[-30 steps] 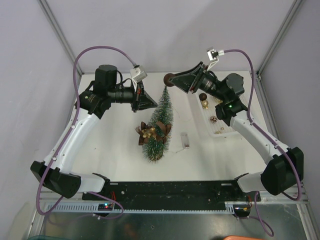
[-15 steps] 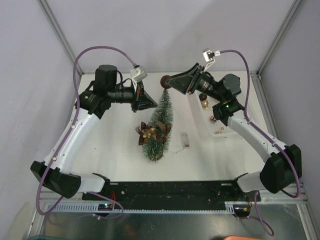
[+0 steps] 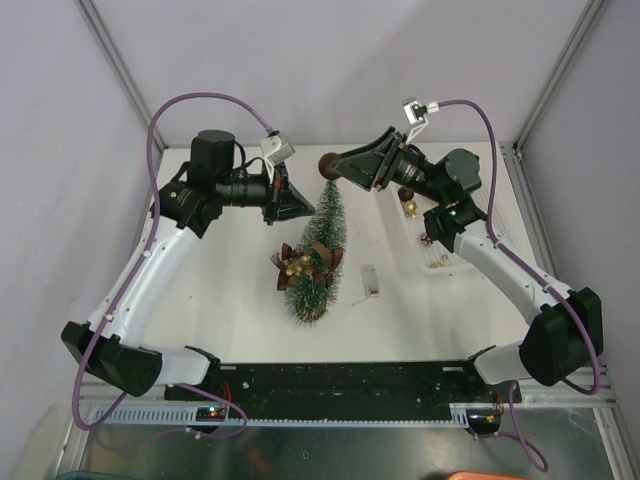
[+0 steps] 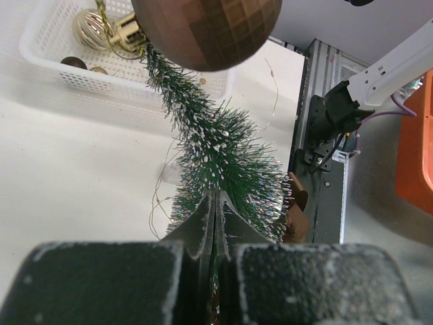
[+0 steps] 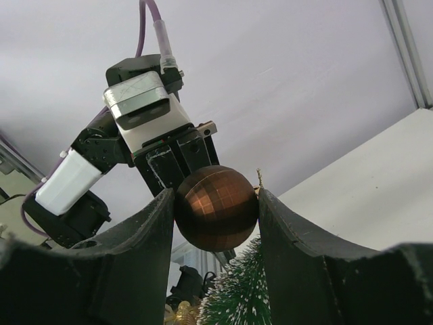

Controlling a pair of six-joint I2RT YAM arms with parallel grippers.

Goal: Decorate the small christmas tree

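The small christmas tree point(image 3: 322, 235) stands mid-table, dark green and frosted, with a brown and gold flower ornament point(image 3: 305, 262) on its lower part. My right gripper point(image 3: 338, 165) is shut on a brown faceted bauble point(image 3: 327, 166) and holds it just above the tree's tip. The right wrist view shows the bauble point(image 5: 216, 217) pinched between both fingers, with the tree top point(image 5: 240, 294) below. My left gripper point(image 3: 298, 206) is at the tree's left side. In the left wrist view its jaws point(image 4: 215, 203) are closed on the tree's bristles point(image 4: 223, 145), and the bauble point(image 4: 206, 30) hangs overhead.
A white plastic basket point(image 3: 452, 262) with brown and gold baubles sits at the right; it also shows in the left wrist view point(image 4: 47, 64). A small clear battery pack point(image 3: 368, 282) with thin wire lies right of the tree. Grey walls close in the back and sides.
My right gripper has carried the brown bauble a little left and down, closer over the tree's tip. The left arm and the tree have not moved.
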